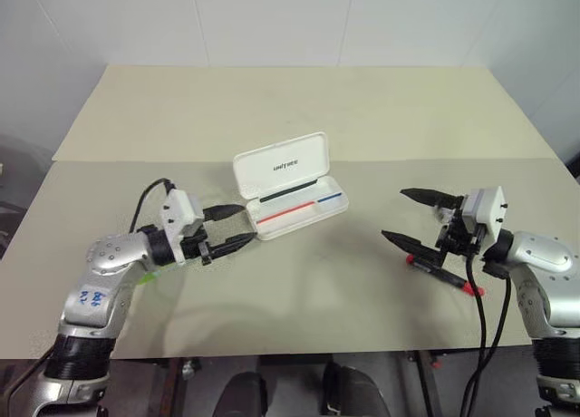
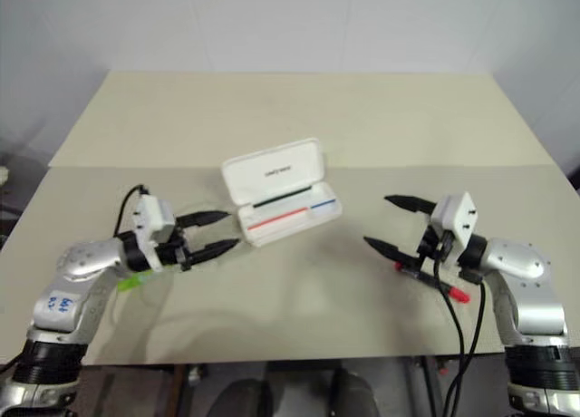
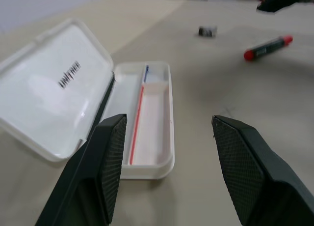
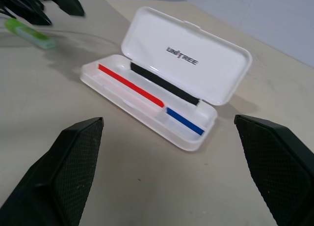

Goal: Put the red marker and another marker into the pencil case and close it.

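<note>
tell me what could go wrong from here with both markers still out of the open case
The red marker lies right under the open right gripper, so a low sweep could roll it away. The green marker is tucked beneath the left arm, awkward to reach. The pencil case sits loose with its lid up; a nudge could slide it or shut it.
</note>
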`<act>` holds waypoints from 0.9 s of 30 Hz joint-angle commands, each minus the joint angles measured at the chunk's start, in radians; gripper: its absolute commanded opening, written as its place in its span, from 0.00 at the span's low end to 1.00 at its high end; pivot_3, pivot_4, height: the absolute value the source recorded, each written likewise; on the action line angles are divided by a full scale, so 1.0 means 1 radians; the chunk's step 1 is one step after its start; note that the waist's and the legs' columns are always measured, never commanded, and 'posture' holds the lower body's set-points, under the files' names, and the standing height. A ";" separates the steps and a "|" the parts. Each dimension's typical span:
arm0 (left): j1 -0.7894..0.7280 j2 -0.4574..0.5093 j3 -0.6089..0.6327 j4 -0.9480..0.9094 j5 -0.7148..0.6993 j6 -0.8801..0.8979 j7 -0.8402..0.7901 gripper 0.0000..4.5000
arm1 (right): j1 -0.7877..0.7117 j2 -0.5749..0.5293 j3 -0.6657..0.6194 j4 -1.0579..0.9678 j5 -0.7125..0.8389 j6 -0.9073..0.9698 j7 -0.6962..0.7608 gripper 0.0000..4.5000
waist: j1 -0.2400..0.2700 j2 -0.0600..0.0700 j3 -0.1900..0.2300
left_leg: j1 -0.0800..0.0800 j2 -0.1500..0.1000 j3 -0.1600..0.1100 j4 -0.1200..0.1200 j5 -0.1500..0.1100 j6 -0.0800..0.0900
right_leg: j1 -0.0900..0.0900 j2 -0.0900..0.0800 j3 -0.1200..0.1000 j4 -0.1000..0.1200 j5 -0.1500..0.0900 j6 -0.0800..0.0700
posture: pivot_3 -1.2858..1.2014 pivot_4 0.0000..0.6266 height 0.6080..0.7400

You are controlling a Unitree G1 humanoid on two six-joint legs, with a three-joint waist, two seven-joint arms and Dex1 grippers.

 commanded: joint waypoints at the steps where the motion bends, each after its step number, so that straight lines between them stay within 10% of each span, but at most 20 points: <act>1: -0.067 -0.009 -0.061 0.044 0.077 -0.024 0.000 0.64 | 0.005 -0.014 -0.019 -0.060 0.033 0.024 -0.003 1.00 | -0.001 0.000 0.000 | 0.000 0.000 0.000 0.000 0.000 0.000 | 0.000 0.000 0.000 0.000 0.000 0.000 | 0.52 0.24 1.00; 27: -0.283 -0.065 -0.283 0.194 0.272 0.154 -0.053 0.64 | 0.070 -0.197 -0.081 -0.163 0.124 0.142 0.174 1.00 | 0.000 -0.002 0.000 | 0.000 0.000 0.000 0.001 0.000 0.000 | 0.000 0.001 0.000 -0.001 0.000 0.000 | 0.52 0.24 1.00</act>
